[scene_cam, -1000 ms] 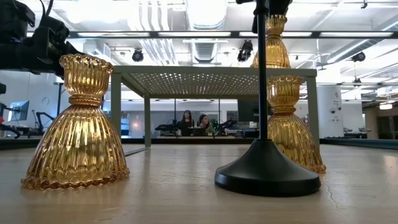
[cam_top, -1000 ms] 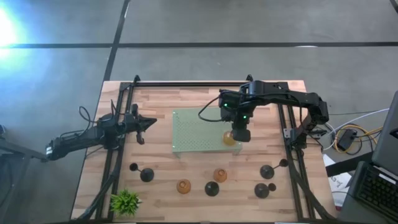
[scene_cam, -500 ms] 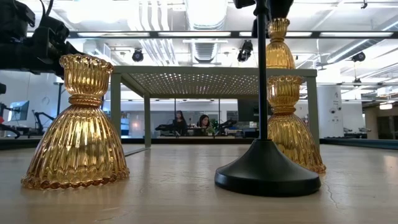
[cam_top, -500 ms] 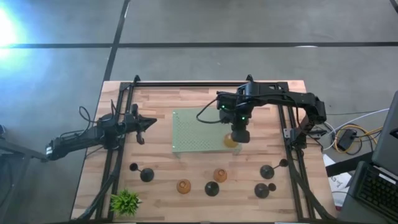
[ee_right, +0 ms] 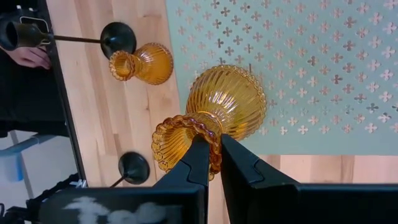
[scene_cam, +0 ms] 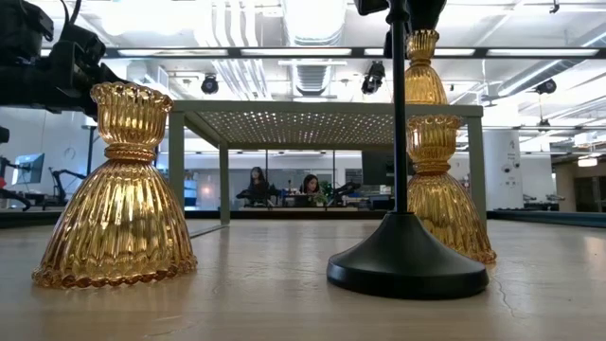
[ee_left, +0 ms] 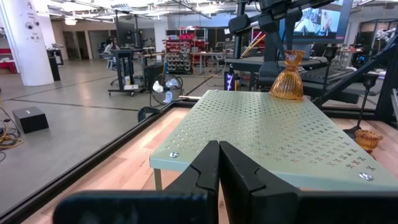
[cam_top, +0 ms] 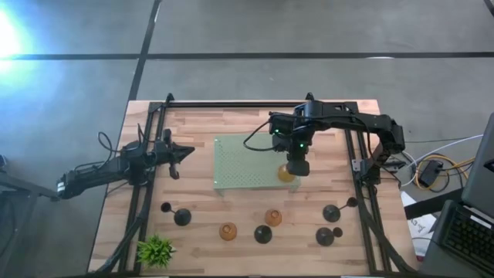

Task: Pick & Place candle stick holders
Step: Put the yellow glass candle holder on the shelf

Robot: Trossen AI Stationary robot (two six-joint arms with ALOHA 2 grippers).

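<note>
An amber candle stick holder (ee_right: 227, 99) is at the right near corner of the pale green perforated mat (cam_top: 243, 158), a raised platform on legs. My right gripper (ee_right: 214, 155) is shut on it from above; it also shows in the high view (cam_top: 287, 174) and the left wrist view (ee_left: 287, 76). Two other amber holders (cam_top: 273, 218) (cam_top: 228, 231) and several black ones (cam_top: 183, 217) (cam_top: 262, 234) (cam_top: 332, 212) stand on their bases along the table's near side. My left gripper (ee_left: 219, 167) is shut with nothing in it, and waits level at the table's left (cam_top: 181, 152). My right gripper pinches the rim of the amber holder's cup top (ee_right: 214, 146) between its two fingers, one finger on the cup's inner side and one outside. The fingers come steeply from above. The holder stands about upright, and its wide base (ee_left: 286, 94) seems to rest on the mat.
A small green plant (cam_top: 156, 251) sits at the near left corner. Black frame rails (cam_top: 143, 208) run along the table's left and right sides. In the low view an amber holder (scene_cam: 118, 189) and a black base (scene_cam: 407, 265) stand close to the camera. People sit far behind.
</note>
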